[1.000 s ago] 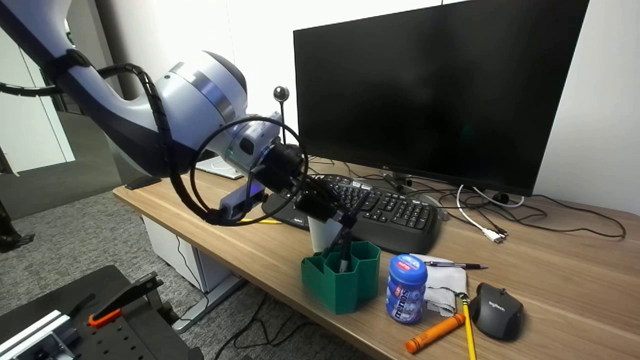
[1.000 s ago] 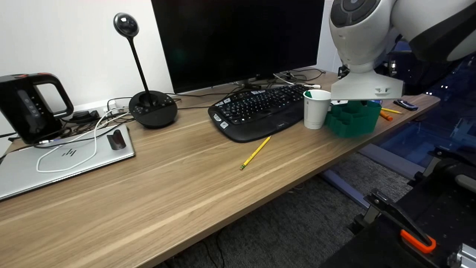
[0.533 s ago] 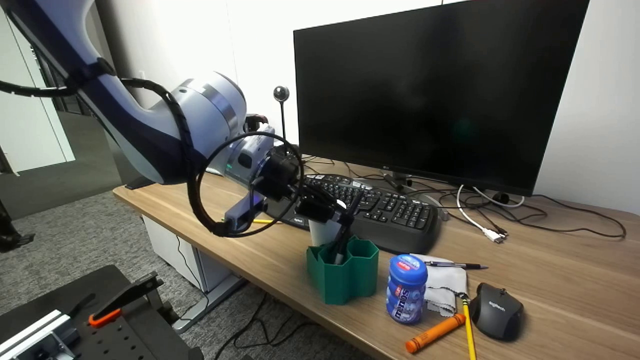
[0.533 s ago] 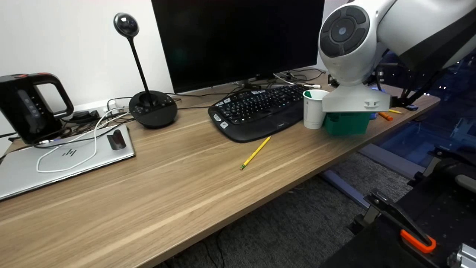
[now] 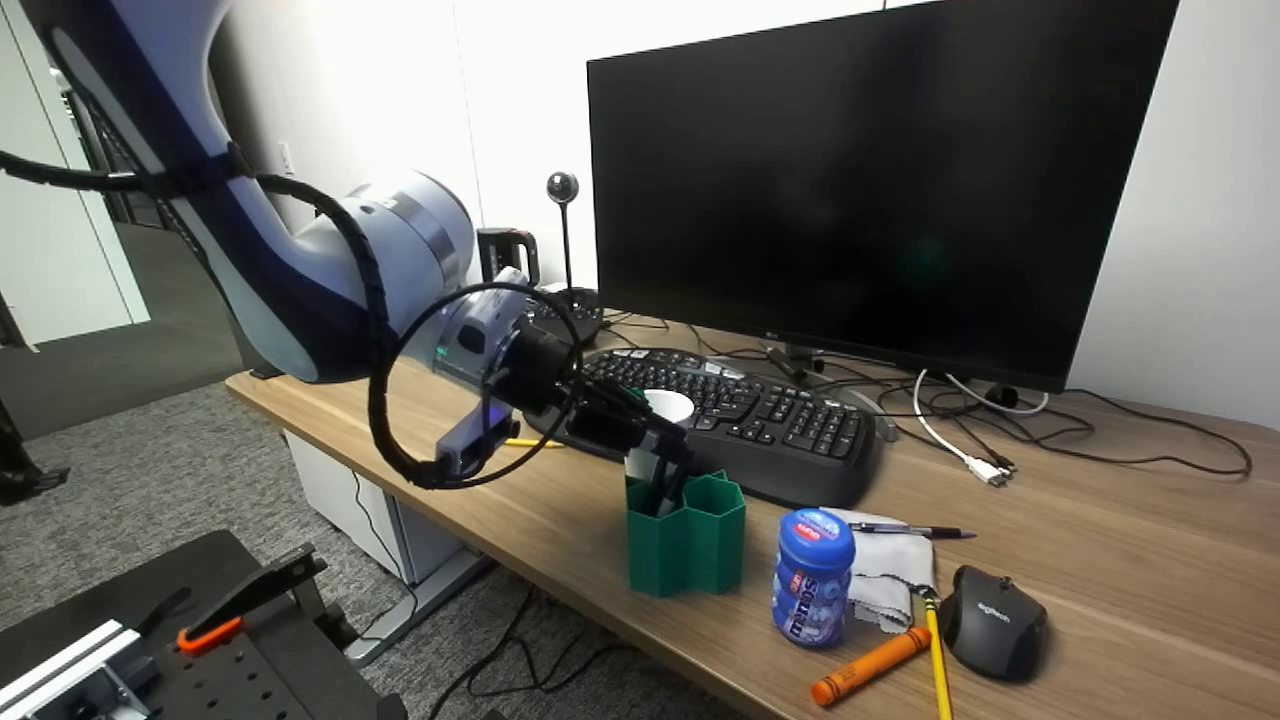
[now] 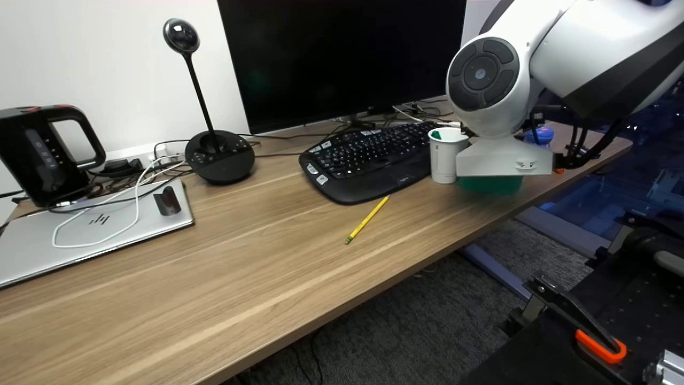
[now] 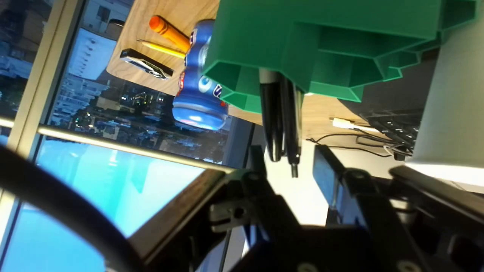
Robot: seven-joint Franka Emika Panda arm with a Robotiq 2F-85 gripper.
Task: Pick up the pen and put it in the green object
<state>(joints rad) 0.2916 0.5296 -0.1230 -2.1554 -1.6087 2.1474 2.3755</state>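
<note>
- Wrist view: your gripper [image 7: 290,162] has its fingers spread apart. Two dark pens [image 7: 273,121] show in the gap, upper ends between the fingertips; contact with either finger can't be made out.
- Same view: pens side by side, lower ends inside the green organiser [image 7: 257,34], apparently one compartment. Which is the task's pen, you can't tell.
- In an exterior view: organiser upright on the desk [image 5: 560,500]; your gripper slants down to its rim, fingers and pens merging into one dark shape.
- Same view: blue canister [image 5: 812,580] just beside the organiser; orange marker [image 5: 870,665] and yellow pencil [image 5: 939,660] near the mouse [image 5: 993,622]. A black-and-silver pen [image 5: 912,531] lies across a cloth [image 5: 885,565].
- In an exterior view: the arm [image 6: 502,131] hides your gripper and the organiser's top; white cup [image 6: 443,160] close by.
</note>
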